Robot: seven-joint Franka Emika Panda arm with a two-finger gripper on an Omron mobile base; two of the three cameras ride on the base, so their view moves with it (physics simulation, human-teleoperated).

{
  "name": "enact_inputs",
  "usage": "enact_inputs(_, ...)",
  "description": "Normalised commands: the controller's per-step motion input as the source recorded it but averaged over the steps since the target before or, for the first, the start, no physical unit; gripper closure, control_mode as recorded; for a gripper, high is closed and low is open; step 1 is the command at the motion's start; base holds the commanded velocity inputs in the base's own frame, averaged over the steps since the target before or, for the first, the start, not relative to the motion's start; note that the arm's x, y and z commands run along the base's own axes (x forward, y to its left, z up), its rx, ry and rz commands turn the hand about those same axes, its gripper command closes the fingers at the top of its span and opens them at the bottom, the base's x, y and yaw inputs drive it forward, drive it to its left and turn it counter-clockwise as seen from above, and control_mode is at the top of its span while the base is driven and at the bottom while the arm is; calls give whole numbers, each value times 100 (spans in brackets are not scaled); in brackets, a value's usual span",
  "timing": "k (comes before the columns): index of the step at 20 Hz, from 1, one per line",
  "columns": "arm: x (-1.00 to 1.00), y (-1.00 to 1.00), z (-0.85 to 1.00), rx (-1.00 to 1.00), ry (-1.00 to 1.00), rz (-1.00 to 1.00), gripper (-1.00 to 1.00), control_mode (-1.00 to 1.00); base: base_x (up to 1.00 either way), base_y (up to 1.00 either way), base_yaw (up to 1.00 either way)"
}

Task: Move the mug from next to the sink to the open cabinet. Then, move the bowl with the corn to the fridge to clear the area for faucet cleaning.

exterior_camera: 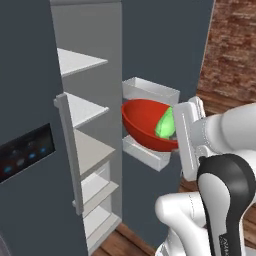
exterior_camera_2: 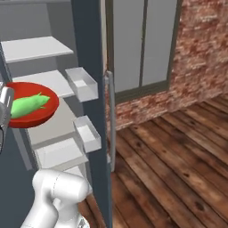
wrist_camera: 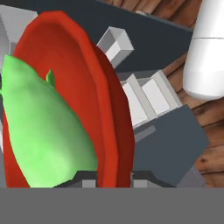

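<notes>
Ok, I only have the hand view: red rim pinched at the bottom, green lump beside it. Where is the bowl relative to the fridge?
Observer: The bowl hangs in the air in front of the open fridge, near the white shelves.
Operator: Is it level?
Observer: No. In the left base view it is tipped steeply, its open side facing the arm.
Operator: Is the corn still in it?
Observer: Yes, the corn lies against the bowl's inside.
Operator: Anything on the shelves?
Observer: The shelves I can see look bare.
</notes>
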Motion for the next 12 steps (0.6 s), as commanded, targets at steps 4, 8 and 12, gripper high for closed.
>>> enact_inputs(4, 0, 0, 0, 0, 0, 0, 100, 100, 46, -3, 18)
enact_inputs(8, 0, 0, 0, 0, 0, 0, 100, 100, 37, 41, 32)
enact_inputs(12, 0, 0, 0, 0, 0, 0, 100, 100, 6, 9, 40)
